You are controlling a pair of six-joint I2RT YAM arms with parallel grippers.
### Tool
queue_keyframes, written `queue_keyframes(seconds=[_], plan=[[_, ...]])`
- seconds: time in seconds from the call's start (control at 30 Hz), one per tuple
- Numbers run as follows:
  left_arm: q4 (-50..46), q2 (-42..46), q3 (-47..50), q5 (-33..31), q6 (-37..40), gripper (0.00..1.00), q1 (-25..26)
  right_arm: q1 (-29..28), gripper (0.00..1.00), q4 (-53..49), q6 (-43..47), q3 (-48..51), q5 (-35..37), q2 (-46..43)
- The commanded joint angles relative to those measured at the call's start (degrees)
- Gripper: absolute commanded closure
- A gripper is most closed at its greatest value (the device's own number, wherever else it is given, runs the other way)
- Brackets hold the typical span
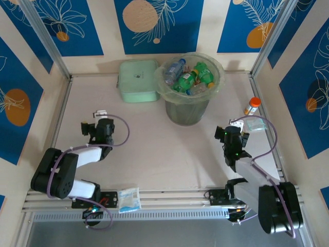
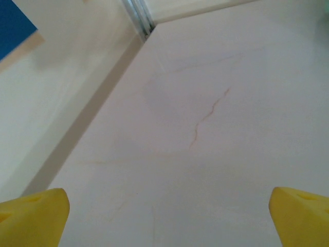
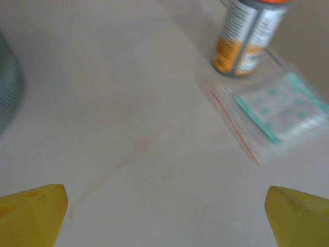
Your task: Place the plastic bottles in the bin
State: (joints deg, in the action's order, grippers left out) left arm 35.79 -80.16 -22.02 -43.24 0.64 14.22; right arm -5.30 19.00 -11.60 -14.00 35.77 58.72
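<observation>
- Blue-and-cream patterned walls box in a pale counter (image 1: 154, 149); both arms are at the near edge.
- bin (image 1: 186, 110) stands far centre, just right of a flat green box (image 1: 138, 81).
- plastic bottles (image 1: 193, 78): every one I can make out lies inside the bin, green and clear ones heaped close to the rim. Task looks done or nearly so, judging from that.
- left gripper (image 2: 167, 216): near left, fingers spread wide and released, bare counter under them.
- right gripper (image 3: 164, 216): near right, fingers also spread wide and released, nothing between them.
- orange-capped vial (image 3: 247, 36) stands upright just beyond the right gripper, with a clear zip bag (image 3: 280, 110) lying flat beside it.
- white-blue packet (image 1: 129, 199) lies at the near edge by the left arm's base.
- Risk: the right gripper is aimed close to the vial. It is bottle-shaped, so a mistaken grab would put a non-task item in the bin.
- Risk: a sideways sweep of the right arm could tip the vial or drag the bag.
- Risk: the pile is high, so a bump against the bin wall or its loose liner could roll a bottle back out.
</observation>
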Motion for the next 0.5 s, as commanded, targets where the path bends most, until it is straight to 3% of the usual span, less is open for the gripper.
queue_keyframes(seconds=[0.0,0.03,0.1,0.13,0.2,0.27,0.3,0.33,0.37,0.47], plan=[[15.87,-3.40,1.49,11.75,0.11,0.01,-3.89,4.67,0.01,22.12,2.41,1.68,-18.43,5.61],[18.89,-5.63,1.70,15.58,0.43,0.01,-5.15,5.09,0.01,25.46,2.63,1.57,-19.32,8.09],[12.75,-5.36,-0.36,23.52,1.34,0.01,-5.71,5.12,0.01,29.34,4.62,0.46,-21.60,12.11],[15.60,-7.43,-0.56,26.01,2.97,0.01,-5.83,5.50,0.01,29.85,4.10,-0.99,-24.18,14.19],[12.58,-6.90,-0.85,29.75,0.73,0.01,-7.91,5.42,0.01,30.65,5.20,-3.36,-28.67,19.42],[23.93,-10.69,2.37,30.14,0.93,0.01,-8.77,3.71,0.01,35.97,8.22,-4.63,-30.06,27.51],[21.58,-9.59,2.29,30.15,0.08,0.01,-8.88,2.46,0.01,38.90,9.01,-5.51,-29.35,30.29],[18.32,-8.95,1.32,30.13,-0.57,0.01,-9.20,2.71,0.01,33.35,8.28,-7.30,-28.81,28.66],[21.00,-9.77,1.87,30.20,-0.21,0.01,-9.21,4.38,0.01,26.69,6.50,-9.40,-29.83,27.80],[21.42,-9.69,1.98,30.13,-0.28,0.01,-9.30,5.56,0.01,26.03,5.44,-10.15,-30.87,28.32]])
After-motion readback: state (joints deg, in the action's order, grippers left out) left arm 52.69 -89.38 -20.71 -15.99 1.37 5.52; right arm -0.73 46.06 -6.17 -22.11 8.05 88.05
